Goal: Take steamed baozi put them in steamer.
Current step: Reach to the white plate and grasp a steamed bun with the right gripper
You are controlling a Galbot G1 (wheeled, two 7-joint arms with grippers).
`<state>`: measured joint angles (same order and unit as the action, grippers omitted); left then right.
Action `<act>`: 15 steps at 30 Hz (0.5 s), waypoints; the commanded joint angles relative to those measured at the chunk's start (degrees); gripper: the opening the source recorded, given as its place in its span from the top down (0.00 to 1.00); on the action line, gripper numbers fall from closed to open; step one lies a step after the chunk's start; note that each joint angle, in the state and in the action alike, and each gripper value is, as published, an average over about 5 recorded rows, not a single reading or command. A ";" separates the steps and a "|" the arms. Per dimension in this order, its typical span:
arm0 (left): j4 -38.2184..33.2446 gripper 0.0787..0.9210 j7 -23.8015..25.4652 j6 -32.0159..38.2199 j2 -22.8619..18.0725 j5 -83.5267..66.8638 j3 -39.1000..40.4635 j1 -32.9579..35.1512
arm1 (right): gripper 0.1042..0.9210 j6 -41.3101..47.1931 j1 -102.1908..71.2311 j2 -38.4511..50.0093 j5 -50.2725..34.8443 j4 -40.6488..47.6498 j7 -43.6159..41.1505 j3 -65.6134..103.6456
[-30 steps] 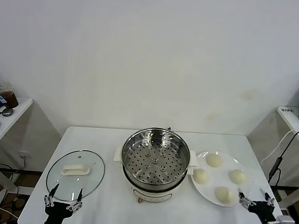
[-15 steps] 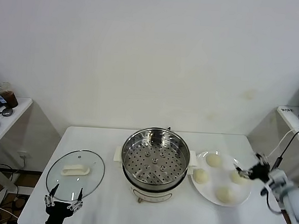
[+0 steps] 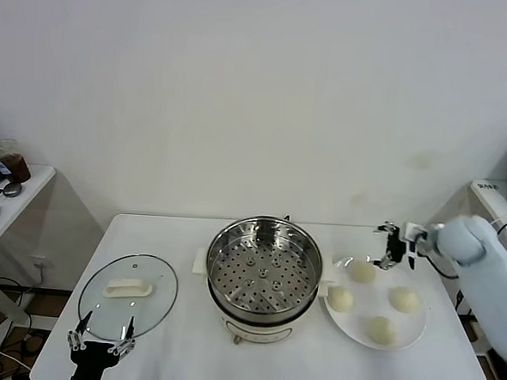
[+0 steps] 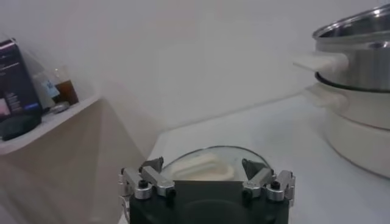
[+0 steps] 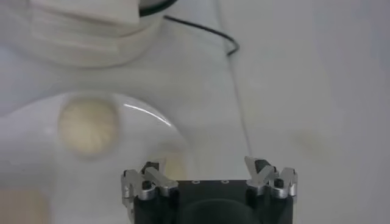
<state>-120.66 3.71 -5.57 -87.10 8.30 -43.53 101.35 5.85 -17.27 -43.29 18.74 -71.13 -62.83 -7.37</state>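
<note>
Left gripper (image 4: 207, 182) low at the counter (image 4: 286, 131) edge, jaws spread wide and empty.

You see the glass lid (image 4: 210, 164) lying flat just past the jaws, its cream handle (image 4: 198, 167) facing up. The steamer (image 4: 353, 79) stands farther along the counter, steel pot on its cream-white base, one side handle (image 4: 320, 61) toward you. A side shelf (image 4: 46, 122) carries a dark box (image 4: 15, 79) and a cup of brown drink (image 4: 66, 88).

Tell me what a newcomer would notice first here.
The steel steamer stands empty mid-table, its perforated tray bare. To its right, four baozi sit on a white plate, with the right tool open, hovering by the plate's far edge. The glass lid lies flat to the left, the left tool open near it.
</note>
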 commanded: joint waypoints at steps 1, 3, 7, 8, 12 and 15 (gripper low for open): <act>-1.28 0.12 0.06 -0.13 -0.69 0.10 -0.32 0.10 | 0.12 -9.68 18.18 -5.34 4.58 17.83 -8.96 -19.65; -1.36 0.12 0.07 -0.17 -0.67 0.09 -0.35 0.08 | 0.12 -11.79 18.20 -6.33 4.41 19.47 -9.75 -19.70; -1.30 0.12 0.08 -0.25 -0.77 0.11 -0.34 0.05 | 0.12 -14.58 17.67 -7.67 5.01 21.66 -10.83 -19.65; -1.27 0.12 0.10 -0.27 -0.81 0.12 -0.32 0.06 | 0.12 -14.87 17.38 -7.86 5.55 21.98 -10.94 -19.56; -1.05 0.12 0.15 -0.32 -1.00 0.18 -0.23 -0.01 | 0.12 -15.36 15.91 -8.27 7.54 22.55 -11.04 -19.04; -0.99 0.12 0.18 -0.36 -1.03 0.19 -0.22 -0.08 | 0.12 -15.31 14.71 -8.75 8.55 22.86 -10.63 -17.94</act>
<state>-121.56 3.85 -5.88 -88.00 8.44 -43.77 101.29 -5.59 -5.44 -50.04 24.43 -53.87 -70.89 -21.37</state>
